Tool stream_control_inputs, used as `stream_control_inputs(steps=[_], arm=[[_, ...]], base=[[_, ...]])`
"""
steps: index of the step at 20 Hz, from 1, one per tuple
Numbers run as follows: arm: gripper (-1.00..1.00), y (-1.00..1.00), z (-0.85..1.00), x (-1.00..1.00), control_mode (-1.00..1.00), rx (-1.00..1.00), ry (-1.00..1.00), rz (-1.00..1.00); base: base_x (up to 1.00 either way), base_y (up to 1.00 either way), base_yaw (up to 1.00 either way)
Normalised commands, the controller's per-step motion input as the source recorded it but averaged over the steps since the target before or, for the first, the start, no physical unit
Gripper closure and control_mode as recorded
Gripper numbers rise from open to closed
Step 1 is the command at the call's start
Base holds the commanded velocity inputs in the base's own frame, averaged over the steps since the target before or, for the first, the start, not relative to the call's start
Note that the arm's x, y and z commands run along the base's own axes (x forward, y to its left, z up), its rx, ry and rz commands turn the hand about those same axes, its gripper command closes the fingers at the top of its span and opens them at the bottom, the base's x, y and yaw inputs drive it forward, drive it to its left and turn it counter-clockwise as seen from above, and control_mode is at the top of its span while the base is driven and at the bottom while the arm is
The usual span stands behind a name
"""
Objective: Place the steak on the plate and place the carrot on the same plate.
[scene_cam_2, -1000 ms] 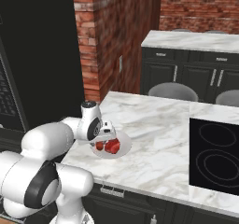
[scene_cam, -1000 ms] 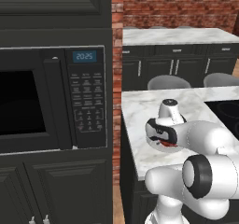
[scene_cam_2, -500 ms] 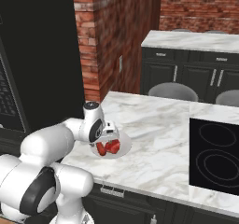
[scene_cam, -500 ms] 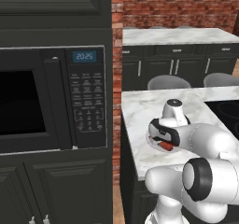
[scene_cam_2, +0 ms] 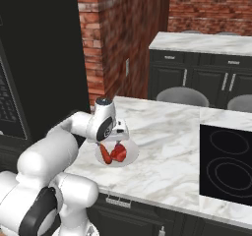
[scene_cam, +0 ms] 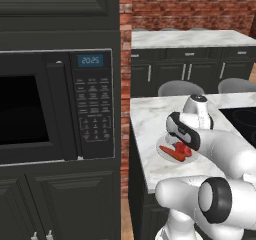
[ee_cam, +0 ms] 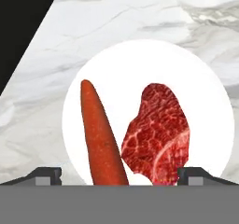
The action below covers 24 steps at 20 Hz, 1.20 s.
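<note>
Steak, carrot on plate (side by side).

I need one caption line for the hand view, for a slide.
Open gripper above the plate, where carrot and steak lie together.

The microwave display reads what looks like "20:25"; its keypad labels are too small to read
</note>
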Motion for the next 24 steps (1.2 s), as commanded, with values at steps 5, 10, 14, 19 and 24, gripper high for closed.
stream_control_inputs(steps=[5, 10, 14, 19, 24], arm=[[-1.00, 0.00, 0.71, -0.62, -1.00, 0.01, 0.00, -0.03], [-1.00, 0.00, 0.68, -1.00, -1.00, 0.00, -0.01, -0.12], [-1.00, 0.15, 0.38, -1.00, -1.00, -0.01, -0.02, -0.26], [-1.00, 0.04, 0.24, -0.30, -1.00, -0.13, 0.12, -0.52], [-1.00, 0.00, 0.00, -0.34, -1.00, -0.03, -0.02, -0.51]], base=[[0.00, 0.00, 0.00], [0.00, 0.00, 0.00], [0.00, 0.00, 0.00], [0.00, 0.00, 0.00], [0.00, 0.00, 0.00]])
